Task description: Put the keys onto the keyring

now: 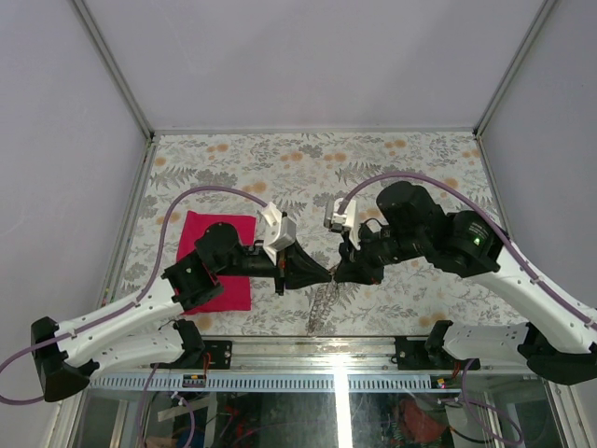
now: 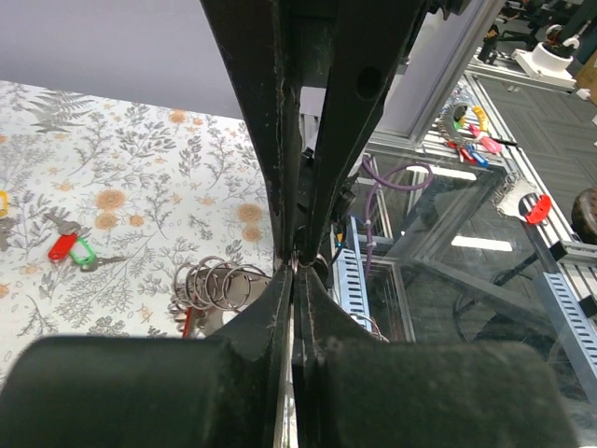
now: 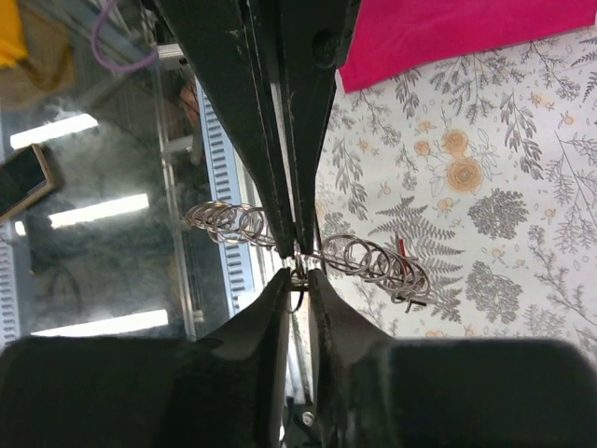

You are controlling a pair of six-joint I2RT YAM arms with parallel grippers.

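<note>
At the middle of the floral-print table (image 1: 280,159), toward its 6 o'clock edge, your two arms meet nose to nose. Your left gripper (image 1: 325,273) reaches in from 9 o'clock, with the forearm slanting up from the 7 o'clock corner and the wrist laid almost flat. Your right gripper (image 1: 343,272) comes in from 3 o'clock with its elbow raised and a green light showing on the arm.

Your left jaws are clenched on a link of the keyring (image 1: 321,301), a chain of silver rings that drapes from the pinch toward 6 o'clock. In the right wrist view the loops hang to both sides of the tips. Your right jaws stand a slit apart around that same link, and you cannot tell whether they pinch it.

From your left wrist camera, a red-headed key (image 2: 62,247) and a green-headed key (image 2: 83,250) lie touching on the table at 9 o'clock of the fingertips, well apart from the chain. The magenta cloth (image 1: 198,231) lies at 9 o'clock, under your left arm.
</note>
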